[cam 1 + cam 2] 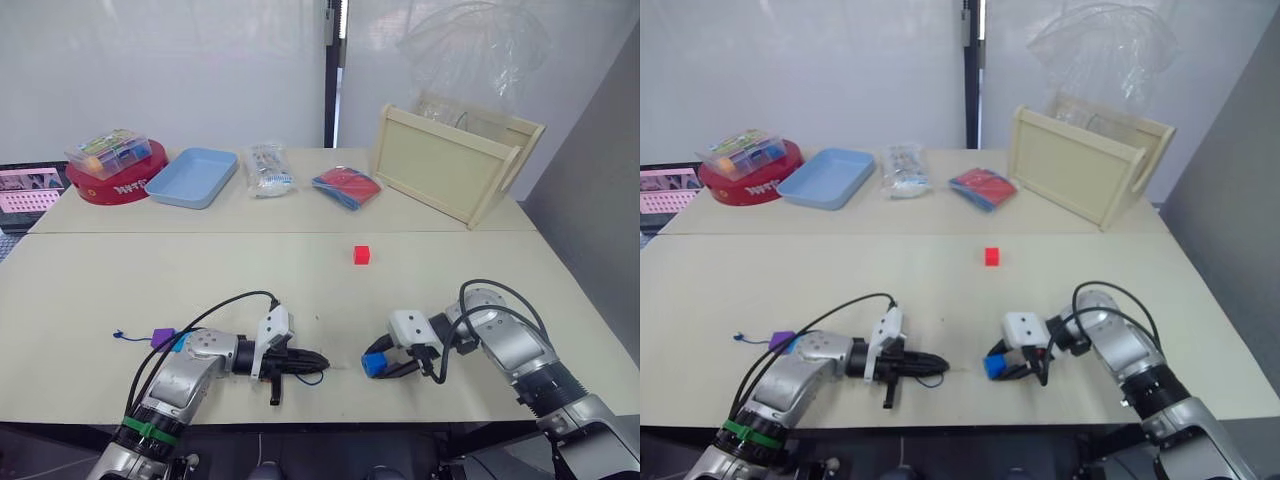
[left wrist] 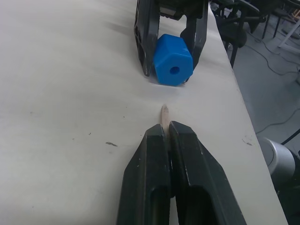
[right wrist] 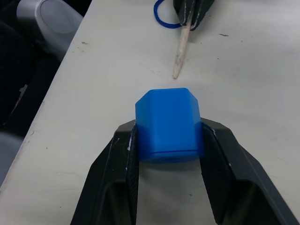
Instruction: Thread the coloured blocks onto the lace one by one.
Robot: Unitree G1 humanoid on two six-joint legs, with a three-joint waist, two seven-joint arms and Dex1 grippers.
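Pale tabletop (image 1: 300,280) is seen below both grippers. A blue block (image 3: 168,124) is clamped by the right gripper (image 3: 168,140), just ahead of the lace tip (image 2: 164,114) pinched in the closed left gripper (image 2: 168,133).

Both arms are seen in the lower part of the head views, forearms angled inward so that the grippers face each other near the frame's lower centre. The left gripper (image 1: 318,360) is held low and level, its fingers (image 2: 187,173) pressed together on the lace tip (image 2: 164,115). The right gripper (image 1: 385,366) is clamped on the blue block (image 3: 168,124), one finger against each side.
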